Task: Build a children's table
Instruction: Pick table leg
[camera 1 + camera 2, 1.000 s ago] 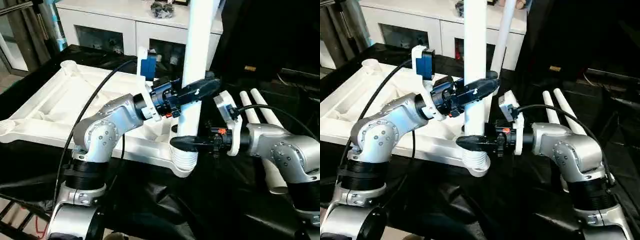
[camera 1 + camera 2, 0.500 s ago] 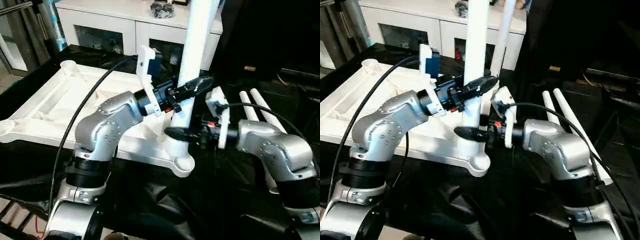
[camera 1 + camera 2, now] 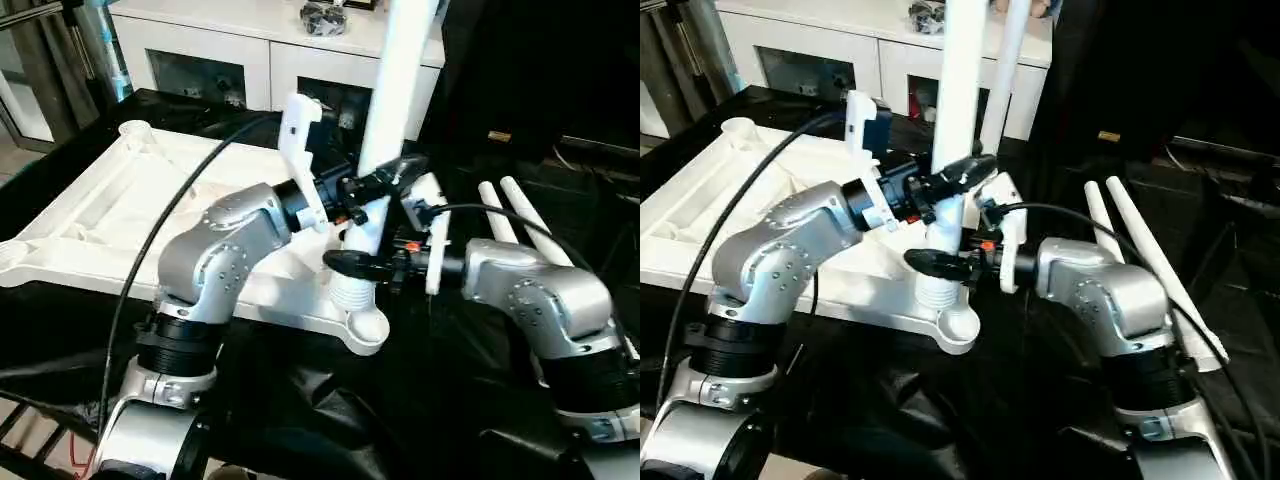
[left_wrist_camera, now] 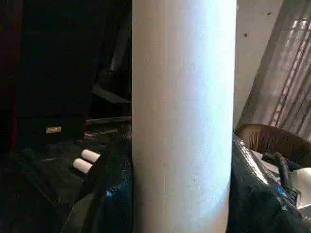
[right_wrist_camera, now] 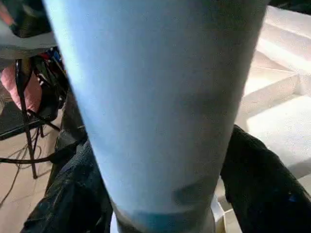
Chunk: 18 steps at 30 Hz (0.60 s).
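White plastic leg (image 3: pixel 385 90) stands beside the tabletop (image 3: pixel 110 215) corner socket (image 3: pixel 362 322); my left pincer (image 3: pixel 385 180) and right pincer (image 3: pixel 350 265) both clamp it. I judge it should be kept plumb while pressing down.

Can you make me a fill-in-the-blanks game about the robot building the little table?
1. Both grippers hold one white leg, and it stands ____.
2. The left gripper holds the leg ____ up than the right gripper.
3. The number of spare legs lying on the black cloth by the right arm is ____.
4. The tabletop lies with its ribbed side facing ____.

Missing words: upright; higher; two; up
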### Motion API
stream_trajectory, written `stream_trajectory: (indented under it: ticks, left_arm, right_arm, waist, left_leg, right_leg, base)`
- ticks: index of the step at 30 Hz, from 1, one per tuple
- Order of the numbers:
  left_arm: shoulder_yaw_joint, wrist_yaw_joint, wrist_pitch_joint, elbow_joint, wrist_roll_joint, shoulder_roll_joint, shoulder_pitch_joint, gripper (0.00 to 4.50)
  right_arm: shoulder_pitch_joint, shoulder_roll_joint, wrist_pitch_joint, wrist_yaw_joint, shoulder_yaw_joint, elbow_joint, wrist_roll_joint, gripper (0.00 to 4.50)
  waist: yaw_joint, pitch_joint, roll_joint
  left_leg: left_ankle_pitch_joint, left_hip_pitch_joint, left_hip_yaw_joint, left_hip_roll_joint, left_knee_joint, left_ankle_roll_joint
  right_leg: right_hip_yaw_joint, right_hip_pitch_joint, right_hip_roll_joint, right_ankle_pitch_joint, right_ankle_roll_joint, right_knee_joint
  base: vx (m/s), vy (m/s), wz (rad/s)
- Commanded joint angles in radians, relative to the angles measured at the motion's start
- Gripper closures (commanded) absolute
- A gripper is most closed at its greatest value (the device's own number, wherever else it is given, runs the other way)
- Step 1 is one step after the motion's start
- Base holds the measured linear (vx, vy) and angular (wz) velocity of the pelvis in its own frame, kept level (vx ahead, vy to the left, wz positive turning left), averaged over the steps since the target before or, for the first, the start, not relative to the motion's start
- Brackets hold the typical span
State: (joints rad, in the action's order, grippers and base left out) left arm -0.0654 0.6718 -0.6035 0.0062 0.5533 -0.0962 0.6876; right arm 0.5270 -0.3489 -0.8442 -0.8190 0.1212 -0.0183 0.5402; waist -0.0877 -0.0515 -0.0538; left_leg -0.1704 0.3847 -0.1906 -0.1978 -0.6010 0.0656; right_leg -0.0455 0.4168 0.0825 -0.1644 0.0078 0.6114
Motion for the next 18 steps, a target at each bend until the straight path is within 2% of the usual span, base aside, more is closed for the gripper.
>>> stream_trajectory:
  ticks: [1,18]
  left_arm:
    - [-0.01,0.002,0.012,-0.002,-0.003,0.01,0.026,2.64]
    - [-0.014,0.019,0.018,0.009,-0.015,-0.003,0.026,2.64]
  right_arm:
    - [0.01,0.002,-0.011,0.02,-0.008,0.012,-0.001,1.36]
    - [0.007,-0.006,-0.017,0.024,-0.014,-0.004,-0.004,1.36]
  waist:
    - [0.001,0.069,-0.004]
    - [0.0,0.07,-0.002]
  left_leg:
    - [-0.173,-0.018,0.008,-0.024,0.067,0.016]
    - [-0.164,-0.018,0.008,-0.024,0.066,0.017]
  right_leg:
    - [0.031,-0.053,0.043,-0.244,-0.149,-0.07]
    - [0.032,-0.055,0.042,-0.215,-0.153,-0.068]
  base:
    - [0.0,0.0,0.0]
    - [0.0,0.0,0.0]
